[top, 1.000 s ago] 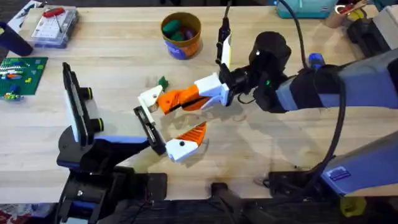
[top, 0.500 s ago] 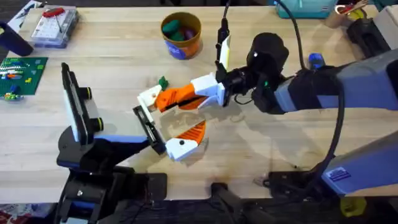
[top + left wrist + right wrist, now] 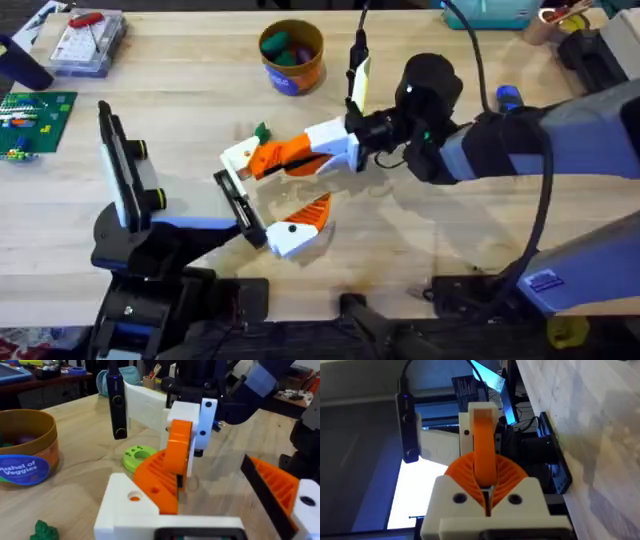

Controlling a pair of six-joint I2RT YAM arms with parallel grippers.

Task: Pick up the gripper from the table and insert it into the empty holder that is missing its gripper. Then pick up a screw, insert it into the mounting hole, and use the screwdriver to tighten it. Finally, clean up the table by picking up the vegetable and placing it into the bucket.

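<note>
My right gripper (image 3: pixel 295 159) (image 3: pixel 486 482), with long orange-and-white jaws, is shut on the gripper (image 3: pixel 240 157) (image 3: pixel 127 507) by its orange wedge. It holds the piece's white base just above the holder (image 3: pixel 236 203), the flat black bracket on my left arm's tip. My left gripper (image 3: pixel 275 195) is open, with the dotted twin finger (image 3: pixel 298 228) (image 3: pixel 285 490) on its other side. A green vegetable (image 3: pixel 262 132) (image 3: pixel 42 530) lies on the table. The bucket (image 3: pixel 300 75) (image 3: pixel 47 442) stands behind it with veggies inside. I cannot make out a screw. A slim black camera (image 3: pixel 357 68) (image 3: pixel 117 405) stands upright.
A clear parts box (image 3: pixel 85 40) and a green board (image 3: pixel 35 115) sit at the far left. A teal box (image 3: pixel 495 12) is at the back right. A green disc (image 3: pixel 139 455) lies under the right gripper. Bare wood lies to the front right.
My right arm has edged slightly left and back with the gripper piece held in it. The left arm has stayed still.
</note>
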